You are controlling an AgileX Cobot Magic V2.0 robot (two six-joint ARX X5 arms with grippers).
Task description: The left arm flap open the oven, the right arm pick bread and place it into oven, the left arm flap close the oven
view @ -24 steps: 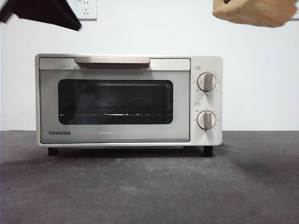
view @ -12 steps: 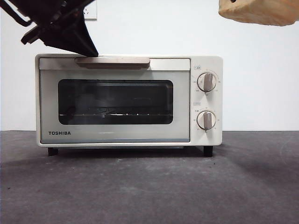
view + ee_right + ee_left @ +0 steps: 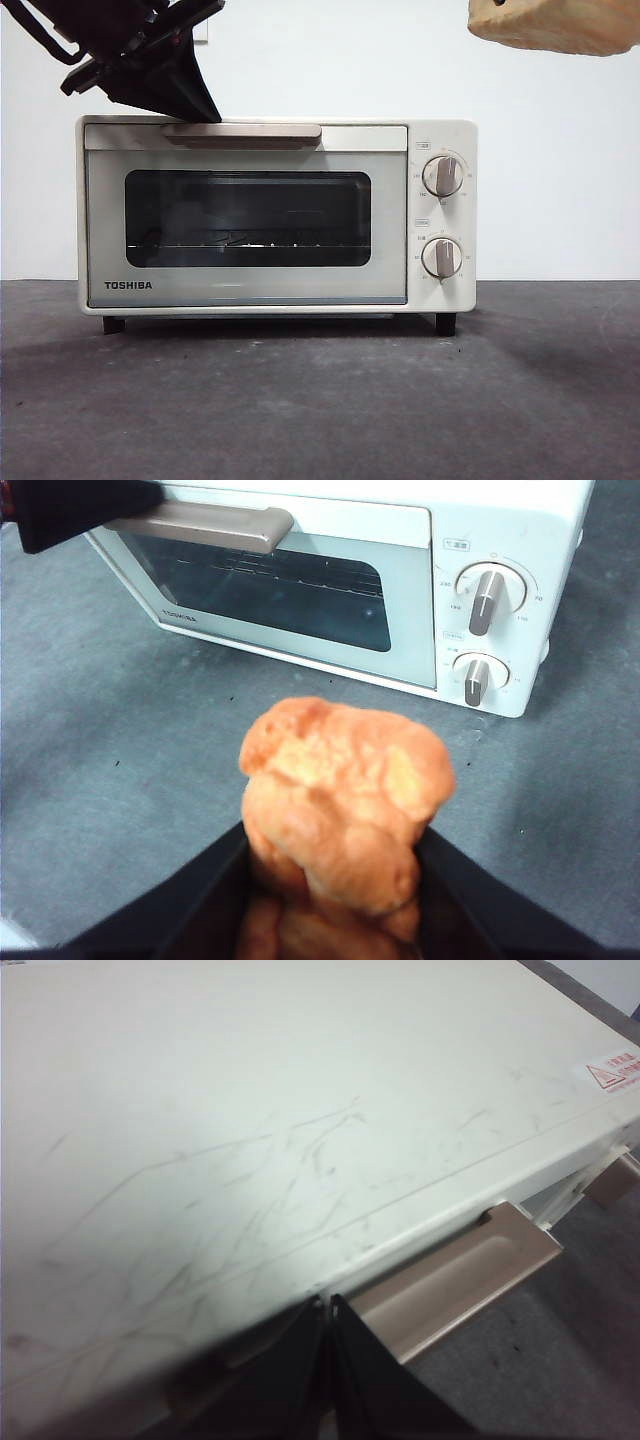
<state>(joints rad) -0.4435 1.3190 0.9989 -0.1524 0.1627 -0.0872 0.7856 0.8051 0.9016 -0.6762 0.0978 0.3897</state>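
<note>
The cream-white TOSHIBA oven (image 3: 270,215) stands mid-table with its door shut; it also shows in the right wrist view (image 3: 400,570). My left gripper (image 3: 200,108) comes down from the top left, its tip at the left end of the beige handle (image 3: 245,131). In the left wrist view its jaws (image 3: 328,1310) are shut together at the oven's top front edge, beside the handle (image 3: 455,1280). My right gripper (image 3: 335,885) is shut on the golden-orange bread (image 3: 340,790) and holds it high, right of the oven; the bread also shows in the front view (image 3: 555,25).
Two round knobs (image 3: 442,176) sit on the oven's right panel. The dark grey table (image 3: 320,400) stretches in front of the oven. A white wall with a socket stands behind.
My left gripper has come down and to the right from the top left corner to the handle's left end. The bread has shifted slightly right, then stayed still. The door stays shut.
</note>
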